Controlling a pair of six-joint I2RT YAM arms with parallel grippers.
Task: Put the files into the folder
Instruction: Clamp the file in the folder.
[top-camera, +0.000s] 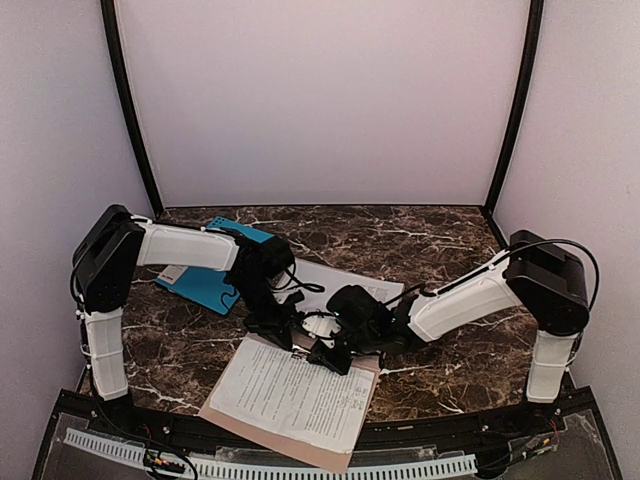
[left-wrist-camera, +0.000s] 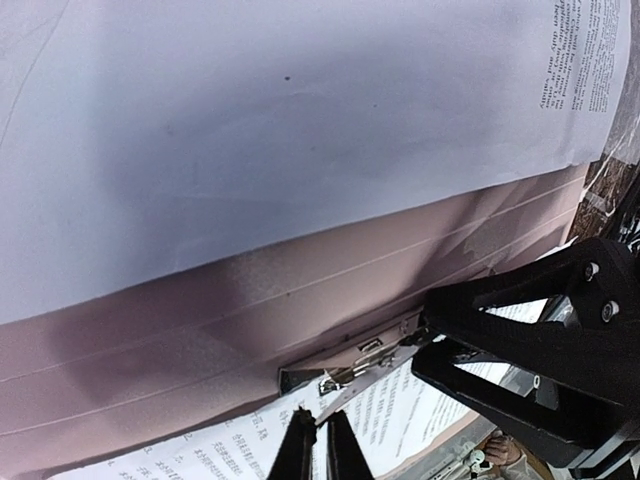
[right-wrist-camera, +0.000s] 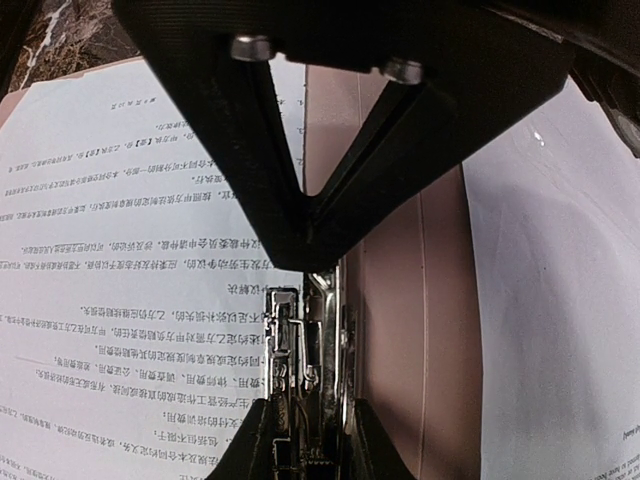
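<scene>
The tan folder (top-camera: 222, 417) lies open at the near centre. A printed file sheet (top-camera: 295, 390) lies on its near half, and another white sheet (top-camera: 350, 280) lies over its far half. Both grippers meet at the spine. My left gripper (top-camera: 285, 328) is shut on the tip of the metal clip's lever (left-wrist-camera: 390, 355), with its fingers (left-wrist-camera: 298, 450) almost together. My right gripper (top-camera: 325, 352) is shut on the clip's body (right-wrist-camera: 300, 350), with the printed sheet (right-wrist-camera: 130, 250) to its left and tan card (right-wrist-camera: 400, 300) to its right. I cannot tell how many sheets are stacked.
A teal blue folder (top-camera: 205, 272) with a white label lies at the back left, partly under my left arm. The dark marble table (top-camera: 450, 250) is bounded by white walls and two black posts. A black rail (top-camera: 420, 435) runs along the near edge.
</scene>
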